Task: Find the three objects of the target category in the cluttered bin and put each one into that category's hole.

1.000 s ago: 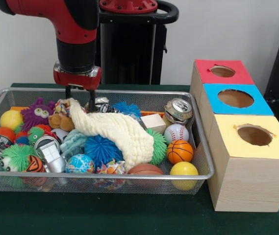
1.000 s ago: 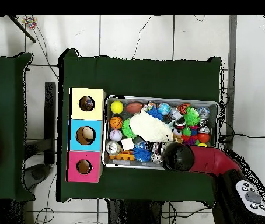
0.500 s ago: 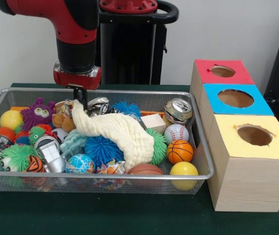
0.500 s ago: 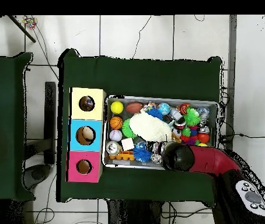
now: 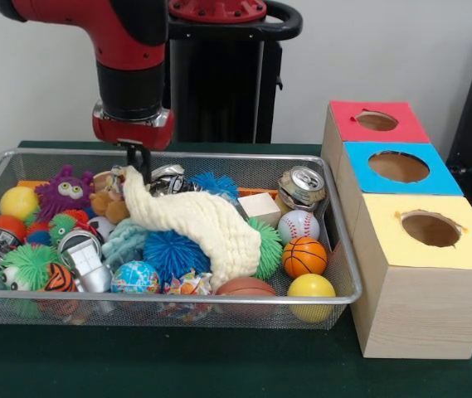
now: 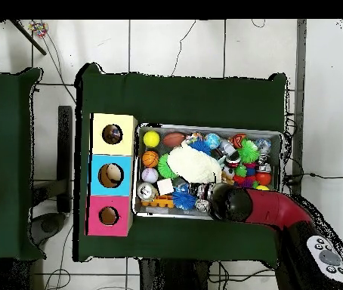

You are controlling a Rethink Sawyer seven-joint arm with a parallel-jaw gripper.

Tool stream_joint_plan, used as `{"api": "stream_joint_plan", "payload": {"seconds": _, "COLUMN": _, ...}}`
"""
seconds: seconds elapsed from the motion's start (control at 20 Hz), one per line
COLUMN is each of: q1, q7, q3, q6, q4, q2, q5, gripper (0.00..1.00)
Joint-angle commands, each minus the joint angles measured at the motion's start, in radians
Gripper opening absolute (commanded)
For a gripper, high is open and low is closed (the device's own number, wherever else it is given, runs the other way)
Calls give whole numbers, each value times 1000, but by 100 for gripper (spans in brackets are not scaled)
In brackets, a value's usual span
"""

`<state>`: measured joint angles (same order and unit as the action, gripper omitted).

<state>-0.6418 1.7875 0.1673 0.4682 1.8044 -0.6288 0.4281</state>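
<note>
My red and black arm [image 5: 128, 50] drops straight down from above, wrist vertical. The black two-fingered gripper [image 5: 138, 159] points downward below the red wrist collar, fingers drawn close together. From overhead, the arm [image 6: 269, 209] reaches in from the lower right.

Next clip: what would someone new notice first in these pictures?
Probably the cream knitted cloth draped across the middle of the toy-crammed wire bin, one end pinched by the gripper at the bin's back. Beside the bin stand three boxes with holes, topped red, blue and yellow.
</note>
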Motion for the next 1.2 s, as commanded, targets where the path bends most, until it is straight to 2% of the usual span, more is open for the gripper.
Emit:
{"api": "stream_joint_plan", "payload": {"seconds": 0.05, "q1": -38, "q7": 14, "q3": 142, "q6": 109, "q4": 97, "q2": -112, "q5": -121, "gripper": 0}}
{"api": "stream_joint_plan", "payload": {"seconds": 0.2, "q1": -47, "q7": -6, "q3": 171, "q6": 168, "q4": 123, "q2": -150, "q5": -168, "gripper": 0}}
{"api": "stream_joint_plan", "payload": {"seconds": 0.3, "q1": -28, "q7": -8, "q3": 159, "q6": 205, "q4": 129, "q2": -192, "q5": -180, "gripper": 0}}
{"api": "stream_joint_plan", "payload": {"seconds": 0.55, "q1": 11, "q7": 40, "q3": 145, "q6": 224, "q4": 126, "q2": -199, "q5": -214, "gripper": 0}}
{"api": "stream_joint_plan", "payload": {"seconds": 0.75, "q1": 46, "q7": 75, "q3": 179, "q6": 247, "q4": 133, "q2": -195, "q5": -292, "gripper": 0}}
{"api": "stream_joint_plan", "payload": {"seconds": 0.9, "q1": 68, "q7": 86, "q3": 185, "q6": 263, "q4": 122, "q2": -187, "q5": -323, "gripper": 0}}
{"api": "stream_joint_plan", "payload": {"seconds": 1.2, "q1": 140, "q7": 116, "q3": 161, "q6": 323, "q4": 91, "q2": -203, "q5": -386, "gripper": 0}}
